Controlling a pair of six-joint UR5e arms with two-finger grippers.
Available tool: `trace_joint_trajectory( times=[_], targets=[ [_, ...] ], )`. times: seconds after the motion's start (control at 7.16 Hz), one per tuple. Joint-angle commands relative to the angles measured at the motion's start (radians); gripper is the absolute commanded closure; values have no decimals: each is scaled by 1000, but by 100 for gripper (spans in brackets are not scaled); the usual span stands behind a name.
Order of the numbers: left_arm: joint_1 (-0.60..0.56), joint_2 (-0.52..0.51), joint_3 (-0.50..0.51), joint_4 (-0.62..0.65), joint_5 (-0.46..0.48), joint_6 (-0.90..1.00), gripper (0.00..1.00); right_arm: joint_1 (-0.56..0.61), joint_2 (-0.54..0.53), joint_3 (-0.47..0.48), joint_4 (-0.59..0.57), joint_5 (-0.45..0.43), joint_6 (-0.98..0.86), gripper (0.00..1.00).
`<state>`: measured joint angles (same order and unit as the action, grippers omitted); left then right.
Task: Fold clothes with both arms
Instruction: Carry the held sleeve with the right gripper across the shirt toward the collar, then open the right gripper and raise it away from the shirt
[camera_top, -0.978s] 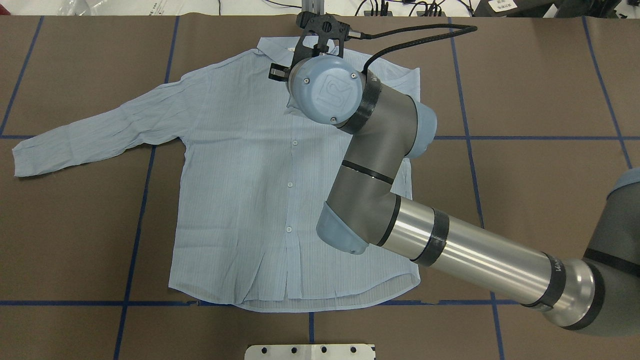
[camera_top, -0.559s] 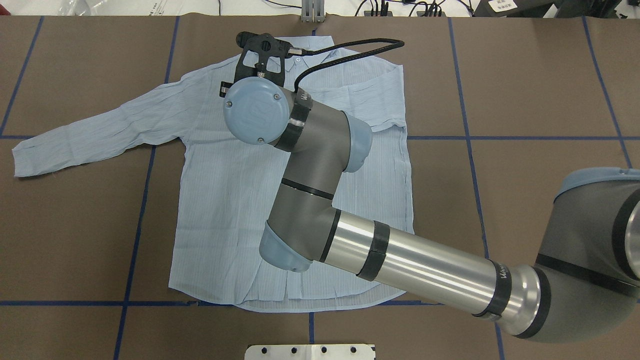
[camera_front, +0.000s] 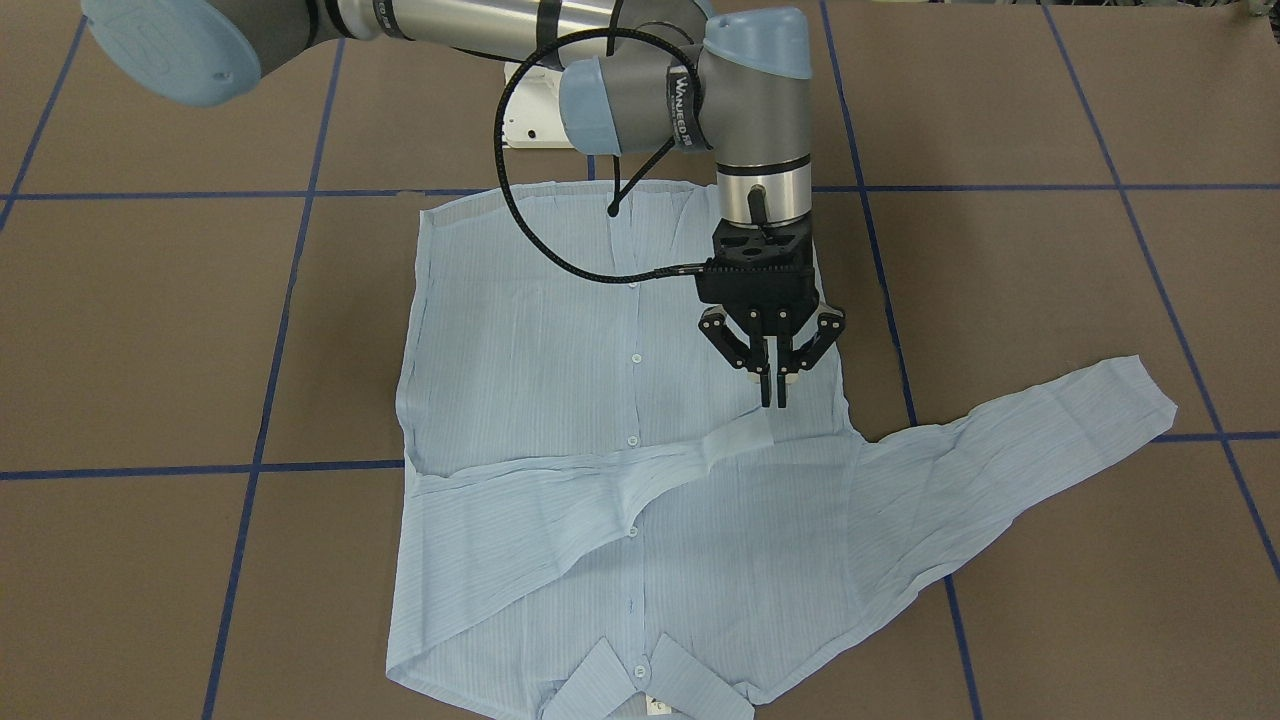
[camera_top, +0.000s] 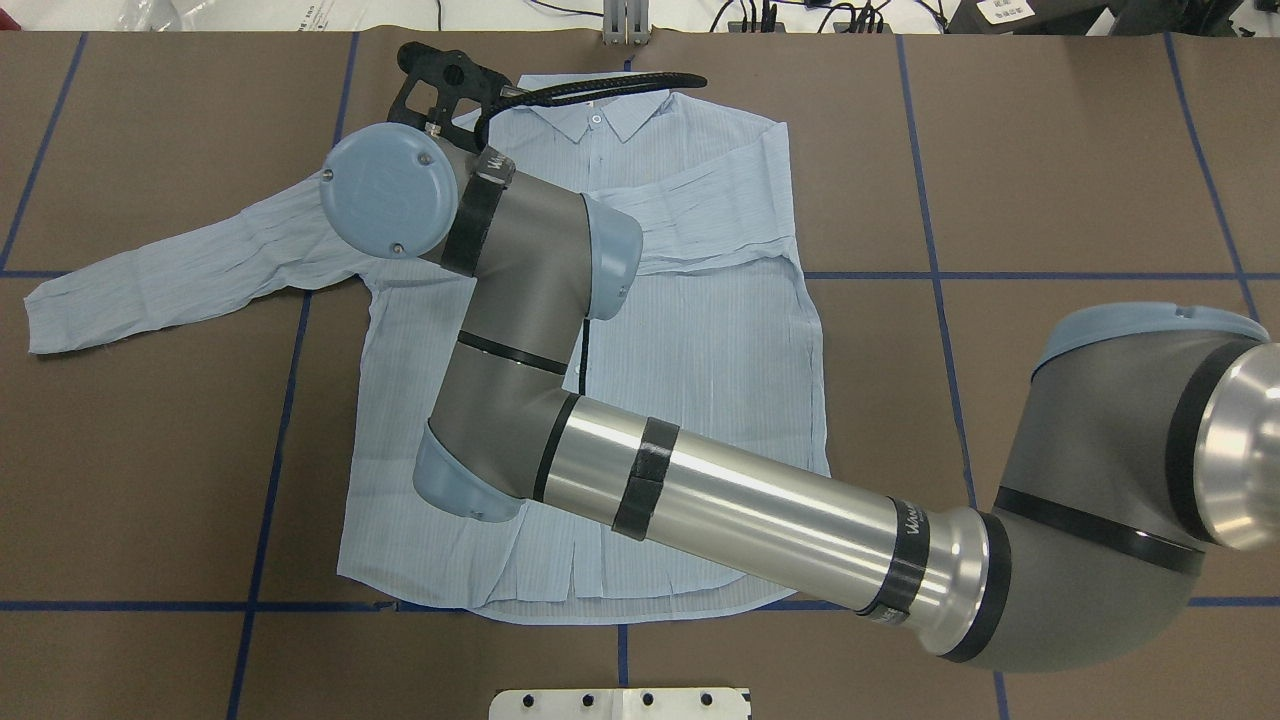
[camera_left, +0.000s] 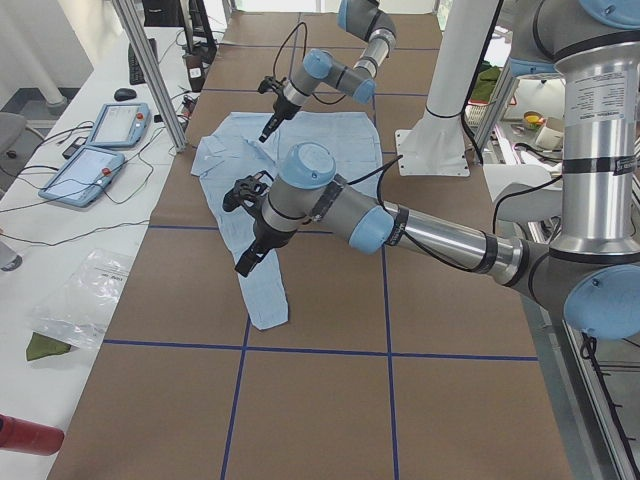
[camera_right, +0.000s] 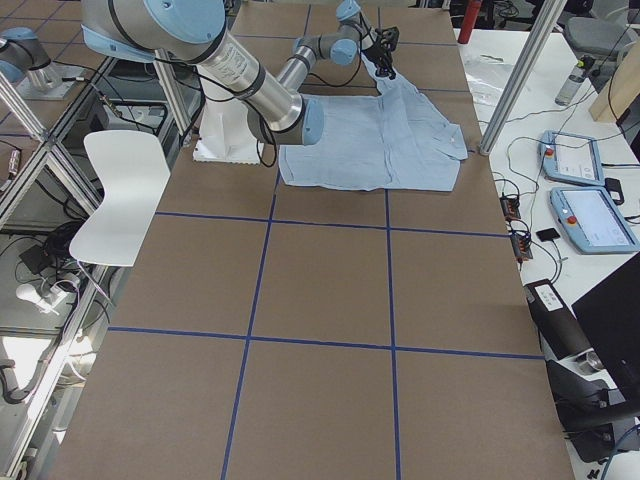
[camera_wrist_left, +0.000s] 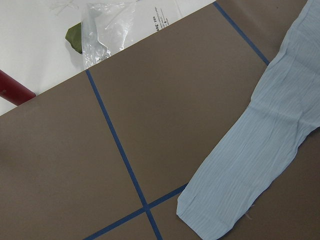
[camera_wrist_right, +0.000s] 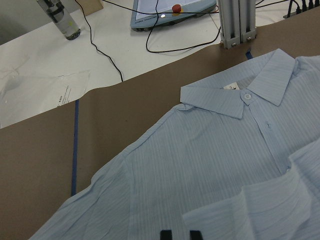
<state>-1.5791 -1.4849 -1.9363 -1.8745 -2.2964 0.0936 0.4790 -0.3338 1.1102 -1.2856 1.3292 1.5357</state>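
The light-blue shirt (camera_front: 620, 330) lies buttoned side up on the brown table, collar (camera_top: 610, 115) at the far edge. Its left sleeve is folded across the chest. That sleeve's cuff (camera_front: 735, 440) ends near the right armpit. My right gripper (camera_front: 775, 398) slants down there, shut on the cuff's corner just above the shirt front; its fingertips (camera_wrist_right: 166, 234) show at the bottom of the right wrist view. The right sleeve (camera_top: 170, 275) is spread out flat. My left gripper (camera_left: 247, 262) shows only in the exterior left view, above that sleeve; whether it is open I cannot tell.
Blue tape lines (camera_top: 280, 420) grid the table. The white base plate (camera_top: 620, 702) sits at the near edge. Beyond the far edge are an aluminium post (camera_wrist_right: 235, 25), teach pendants (camera_left: 90, 165) and a bottle (camera_wrist_right: 62, 20). A plastic bag (camera_wrist_left: 100, 30) lies past the far edge, at the left.
My right arm swept left across the shirt, from the collar to the right shoulder. The shirt's folded left shoulder edge slid left with it.
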Motion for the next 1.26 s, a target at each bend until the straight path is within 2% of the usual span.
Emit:
trace_joint_trajectory(
  times=[0.0,0.28,0.42,0.56,0.7,0.84,0.98,1.12],
  targets=[
    [1,-2,8,0,0,-2,0,6,18,-9,-6,39,-2,0],
    [8,-34,16,-15,0,-5,0,71,-11,57,-146,170,-47,0],
    [49,-34,54,-94,2,-5,0,122,-121,180,-182,239,-142,0],
    [111,-34,139,-206,3,-17,0,168,-268,353,-189,313,-210,0],
    [146,-34,236,-370,5,-125,0,228,-438,545,-208,387,-274,0],
    [206,-23,317,-534,14,-282,0,306,-547,686,-275,483,-424,0],
    [249,-23,432,-693,18,-382,0,372,-658,761,-279,561,-554,0],
    [266,-23,516,-836,72,-449,0,432,-794,814,-226,597,-669,0]
  ],
)
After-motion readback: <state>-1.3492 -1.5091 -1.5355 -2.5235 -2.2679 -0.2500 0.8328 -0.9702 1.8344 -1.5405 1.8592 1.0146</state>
